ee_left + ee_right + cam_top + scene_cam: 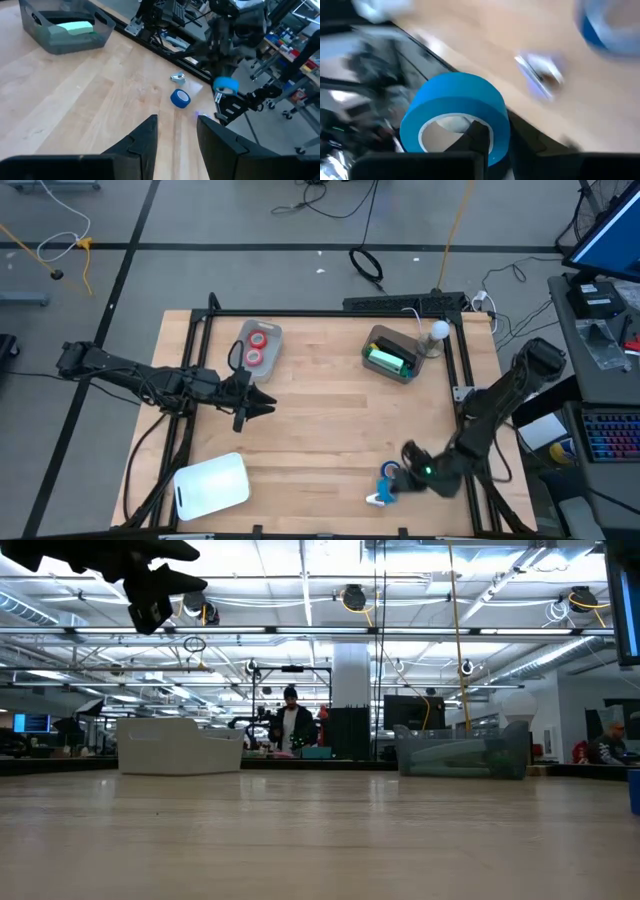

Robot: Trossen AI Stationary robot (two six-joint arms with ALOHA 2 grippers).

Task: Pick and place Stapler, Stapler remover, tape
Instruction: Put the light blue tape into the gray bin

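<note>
One roll held: right gripper point(480, 145) pinches a blue tape roll point(457, 112) by its wall (thin hold).
Slip risk: it could drop at table's point(330, 430) five o'clock.
Left gripper point(262, 406): part open, grasping nothing, nine o'clock.

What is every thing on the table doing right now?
Right pincer: shut on a blue tape roll, lifted off the table.
Other blue tape roll: lying loose on the wood.
Stapler remover: lying loose beside it.
Red tape rolls: both inside the left bin.
Green stapler: inside the right bin.
Left pincer: open, empty, above the table.
</note>
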